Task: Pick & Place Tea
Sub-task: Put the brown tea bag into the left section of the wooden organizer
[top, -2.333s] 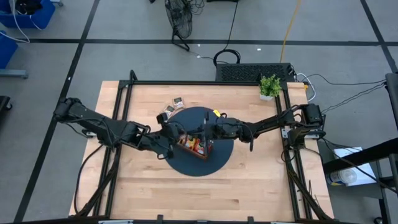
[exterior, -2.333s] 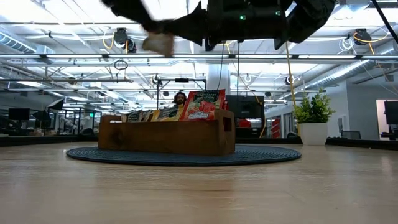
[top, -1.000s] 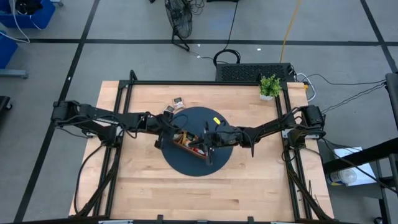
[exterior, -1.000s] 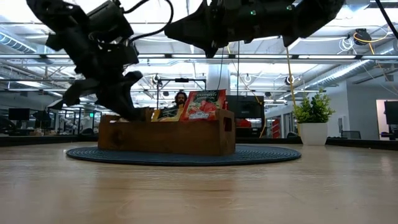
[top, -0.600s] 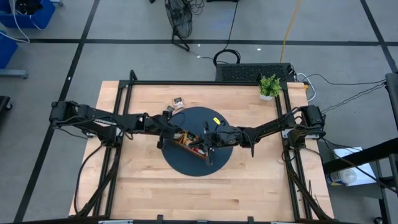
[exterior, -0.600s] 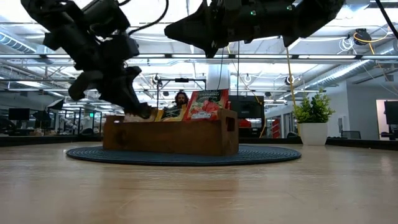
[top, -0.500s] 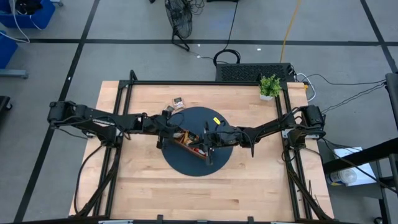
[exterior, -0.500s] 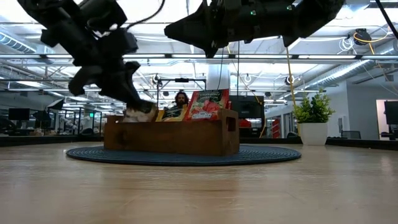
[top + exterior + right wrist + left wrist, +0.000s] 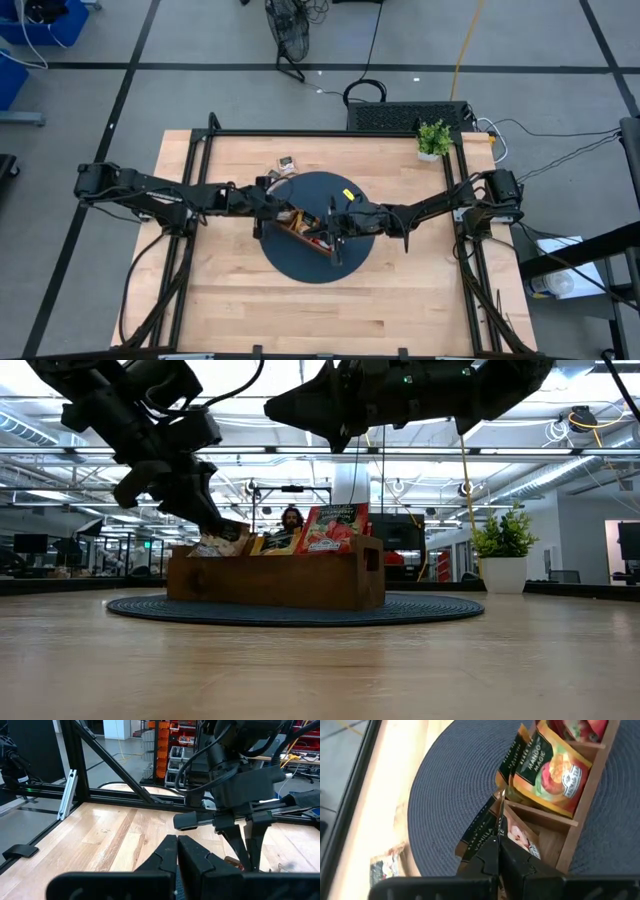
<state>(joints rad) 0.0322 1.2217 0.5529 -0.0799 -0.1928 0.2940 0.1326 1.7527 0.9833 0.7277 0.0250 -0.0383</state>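
Observation:
The long wooden tray (image 9: pixel 305 228) lies on a round dark blue mat (image 9: pixel 300 262). Red, orange and brown tea sachets stand upright in its compartments (image 9: pixel 547 767). My left gripper (image 9: pixel 496 851) hangs over the tray's left end (image 9: pixel 195 565) and is shut on a dark brown and white sachet (image 9: pixel 482 827). My right gripper (image 9: pixel 176 845) hovers shut and empty above the tray's right end (image 9: pixel 335 225). Loose sachets lie on the table (image 9: pixel 285 162). My left gripper pinches the dark brown sachet by one edge (image 9: pixel 492 839) between its two fingers. The fingers (image 9: pixel 222 525) come from above, slanting down from the table's left side. The sachet points away from the fingers, its far end over the tray's end compartment (image 9: pixel 535 845).
A small green potted plant (image 9: pixel 433 138) stands at the table's far right corner. Black frame rails (image 9: pixel 330 134) run along the table's edges. The two arms meet over the tray. Bare wood lies on the near side of the mat (image 9: pixel 330 310).
My left gripper has lowered its shut fingers with the sachet to the tray's left end, then drawn up a little. The tray has slid a little toward the table's right, and the red sachet in it has tipped slightly. The right arm has moved a little.

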